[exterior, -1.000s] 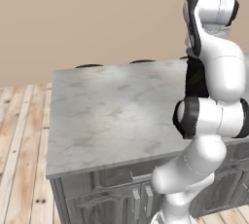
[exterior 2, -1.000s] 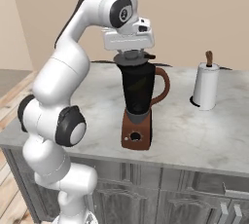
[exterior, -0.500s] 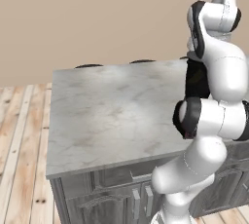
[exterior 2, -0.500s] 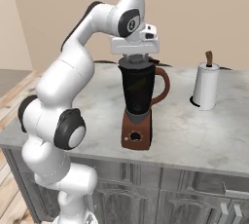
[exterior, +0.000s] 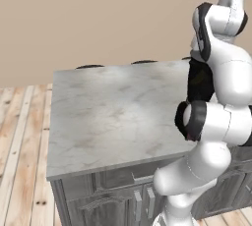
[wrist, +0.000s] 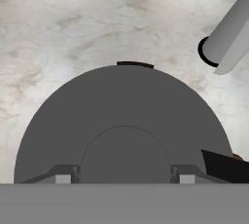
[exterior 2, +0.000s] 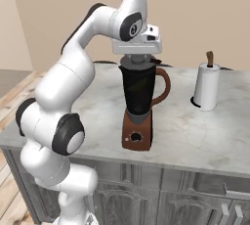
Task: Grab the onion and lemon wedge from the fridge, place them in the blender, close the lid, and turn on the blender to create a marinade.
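- The marble counter (exterior 2: 205, 136) spreads out well below the jaws, on grey cabinet fronts (exterior 2: 161, 197); in the left base view its slab (exterior: 113, 117) is bare on the near side.
- The white arm (exterior 2: 73, 87) arches up from the lower left of the right base view and turns the hand straight down over the jug.
- The blender (exterior 2: 139, 104) stands upright on the counter directly beneath the jaws: a black tapered jug with a curved reddish-brown handle (exterior 2: 165, 88) and a reddish-brown base (exterior 2: 136, 135) with a dark knob.
- The paper towel roll (exterior 2: 207, 86) stands upright on the counter, well apart from the jaws, beyond the blender's handle; in the hand view it is a grey cylinder (wrist: 228, 30) at the upper right.
- The lid (wrist: 121, 125) is a dark-grey disc sitting on the jug's mouth (exterior 2: 135, 63), right under the jaws, with a raised round centre between them and a small dark tab at its far edge.
- The gripper (exterior 2: 136, 58) holds the lid, its fingertips (wrist: 62, 178) closed on either side of the lid's raised centre.
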